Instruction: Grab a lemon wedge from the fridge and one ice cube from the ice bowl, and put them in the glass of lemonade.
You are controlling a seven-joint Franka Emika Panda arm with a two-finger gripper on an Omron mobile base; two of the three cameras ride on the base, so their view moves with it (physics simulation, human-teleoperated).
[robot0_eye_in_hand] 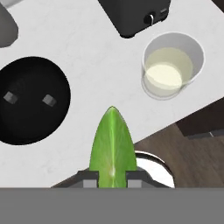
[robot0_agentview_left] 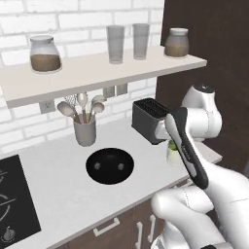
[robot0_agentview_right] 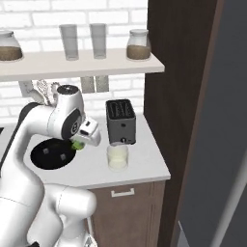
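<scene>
The gripper (robot0_eye_in_hand: 112, 175) is closed on the lemon wedge (robot0_eye_in_hand: 112, 144), its two fingertips (robot0_eye_in_hand: 89, 178) pinching the wedge's blunt end so the pointed tip sticks out toward 12 o'clock in the hand view. In the right base view the wedge (robot0_agentview_right: 77, 144) shows as a small green bit under the hand, hanging above the counter (robot0_agentview_right: 140, 164) between the bowl (robot0_agentview_right: 50, 154) and the glass (robot0_agentview_right: 117, 157).

In the hand view the glass (robot0_eye_in_hand: 173, 65), holding pale yellowish liquid, stands at about 1 o'clock from the wedge's tip, apart from it. The black bowl (robot0_eye_in_hand: 30, 100) lies at 9 to 10 o'clock, with two ice cubes (robot0_eye_in_hand: 49, 100) lying apart inside it. The toaster (robot0_eye_in_hand: 133, 15) sits at 12 o'clock, just beyond the glass.

In the left base view the bowl (robot0_agentview_left: 110, 165) sits mid-counter, with the utensil cup (robot0_agentview_left: 85, 132) behind it at 11 o'clock.
</scene>
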